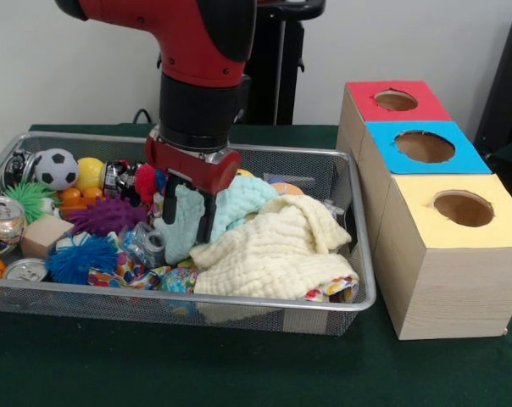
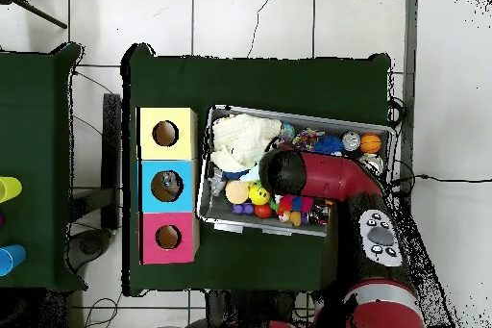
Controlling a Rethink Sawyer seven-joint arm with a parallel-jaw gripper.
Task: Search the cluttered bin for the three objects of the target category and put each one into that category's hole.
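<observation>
The desk (image 1: 69, 365) has a dark green cover. A wire bin (image 1: 239, 305) full of toys and cloths sits on it. Just beside the bin stand three boxes in a row, each with a round hole on top: a yellow box (image 1: 447, 271), a blue box (image 1: 421, 146) and a red box (image 1: 394, 100). The red and black arm (image 1: 197, 51) comes down into the bin. Its hand (image 1: 188, 222) is open around a light blue cloth (image 1: 239, 203), with one dark finger on each side. A big pale yellow cloth (image 1: 277, 250) lies next to it. A purple spiky ball (image 1: 108, 214), a blue fuzzy ball (image 1: 80, 257), a small football (image 1: 56, 168) and shiny cans (image 1: 3, 222) lie at the other end.
</observation>
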